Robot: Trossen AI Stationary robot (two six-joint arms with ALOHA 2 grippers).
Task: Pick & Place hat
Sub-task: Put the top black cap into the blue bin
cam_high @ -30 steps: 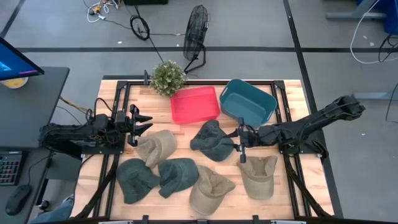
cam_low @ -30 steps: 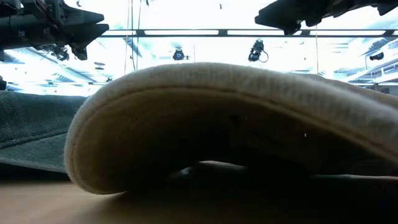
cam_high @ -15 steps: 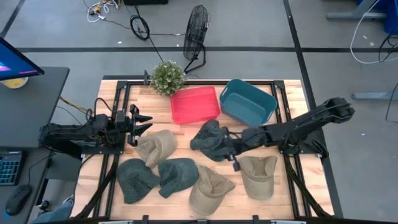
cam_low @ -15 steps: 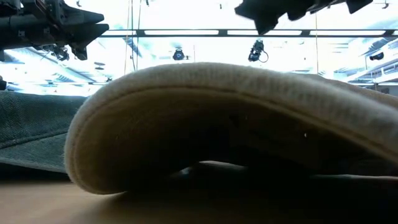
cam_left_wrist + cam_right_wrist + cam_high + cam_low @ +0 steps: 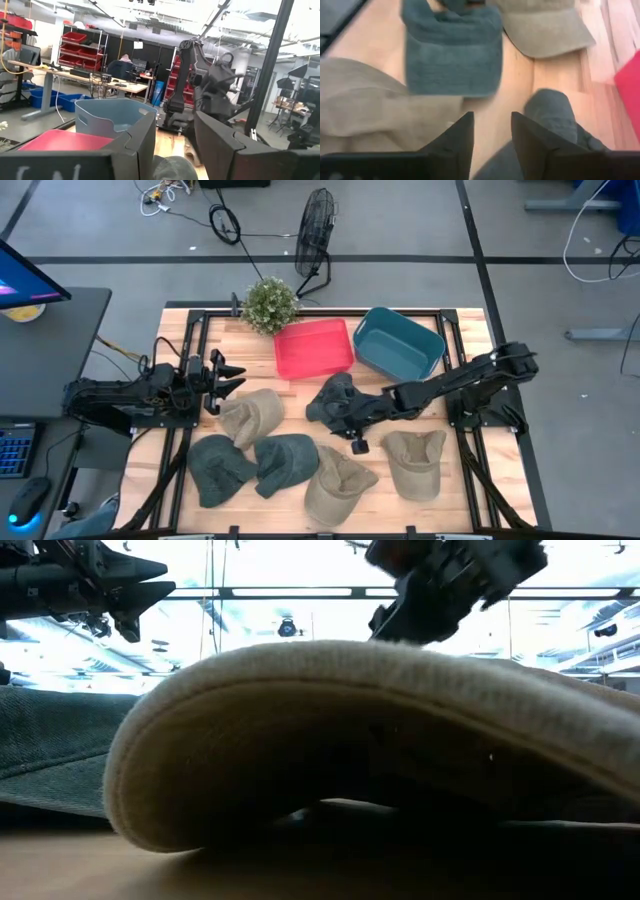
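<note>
Lying along the near edge of the desk: a dark green hat, another green hat, a tan hat and, at the right, a second tan hat. Filling the low view with that near tan brim.

Sitting mid-desk, just beyond: a beige hat at the left and the dark grey hat near the centre, seemingly the one being gone for. Reaching in from the right over that grey hat's near edge: the right tool, fingers parted a little in its wrist view, holding nothing, grey cloth showing just beside the fingers. Hovering at the left beside the beige hat: the left tool, parted and empty too.

Judging the hat as light, soft and floppy cloth, likely collapsing under a pinch; taking it by the stiffer brim or a gathered fold of the crown probably holding best.

Standing at the far edge: a red bin, a teal bin and a small plant.
</note>
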